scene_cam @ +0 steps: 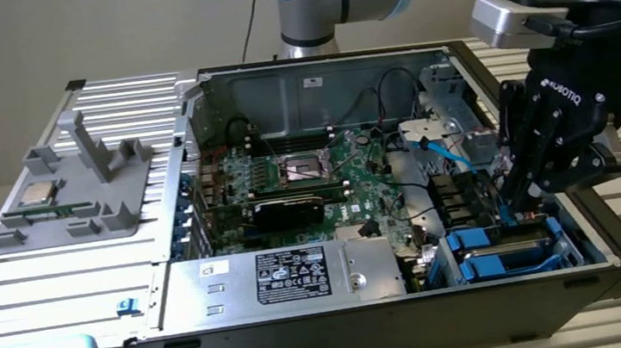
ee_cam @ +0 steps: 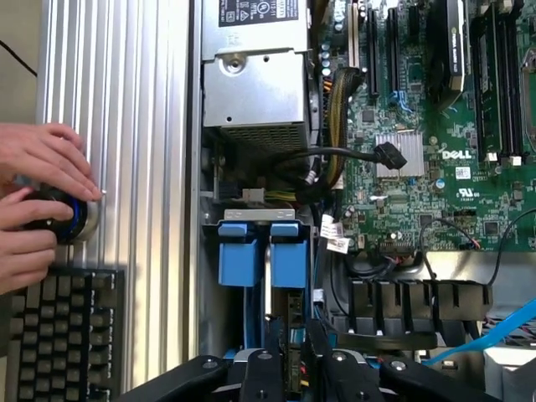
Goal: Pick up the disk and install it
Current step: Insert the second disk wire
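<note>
Disk (scene_cam: 504,251) with its blue rails sits low in the drive bay at the front corner of the open computer case (scene_cam: 361,324), on the exterior view's right, beside the silver power supply (scene_cam: 287,276). My end effector (scene_cam: 527,194) hangs just above that bay, over the blue rail tabs (ee_cam: 261,251); its fingers are partly apart. Outside the case, on the ribbed desk (ee_cam: 126,126), a person's hands (ee_cam: 38,201) rest on a round knob (ee_cam: 71,219) by a keyboard (ee_cam: 59,327).
</note>
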